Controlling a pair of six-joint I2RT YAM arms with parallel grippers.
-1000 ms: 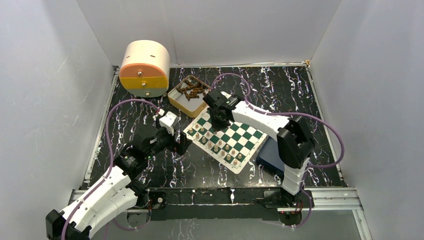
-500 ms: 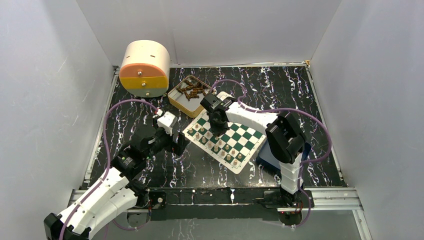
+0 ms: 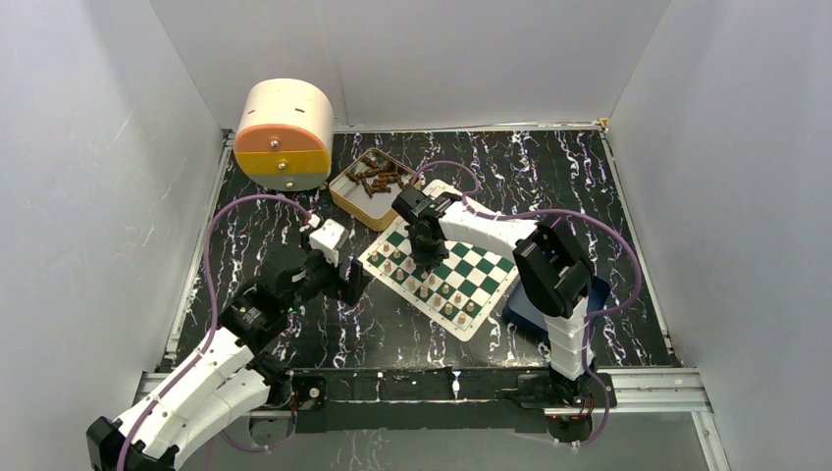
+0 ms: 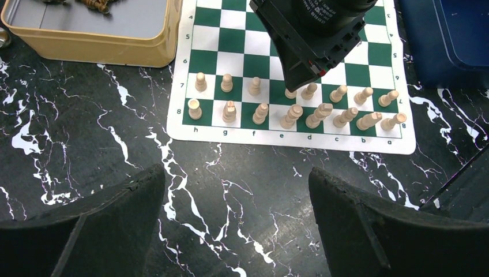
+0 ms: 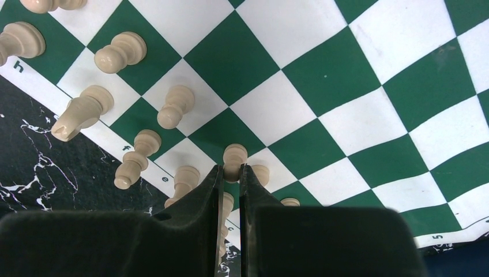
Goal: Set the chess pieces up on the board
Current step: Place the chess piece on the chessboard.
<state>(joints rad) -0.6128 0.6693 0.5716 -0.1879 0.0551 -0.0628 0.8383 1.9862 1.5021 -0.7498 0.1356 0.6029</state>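
Right wrist: right jaws narrow, pinching a pawn [image 5: 234, 154] on the board [image 5: 271, 109] | left wrist: left jaws wide, empty

I log: board [image 3: 481, 265] on table [image 3: 589, 186], centre | chess pieces [image 4: 259, 112] in two rows along its near-left edge | pawn [image 5: 234, 157] between right gripper [image 5: 230, 173] tips, second row | tin [image 3: 343, 201] behind board | drum [image 3: 285, 132] behind-left of tin | tray [image 3: 525, 314] right of board | left gripper [image 3: 351, 285] left of board.

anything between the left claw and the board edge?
No. Only marbled tabletop lies between the open left claw and the board's near white border, as the left wrist view shows. The tan pieces start just past that border.
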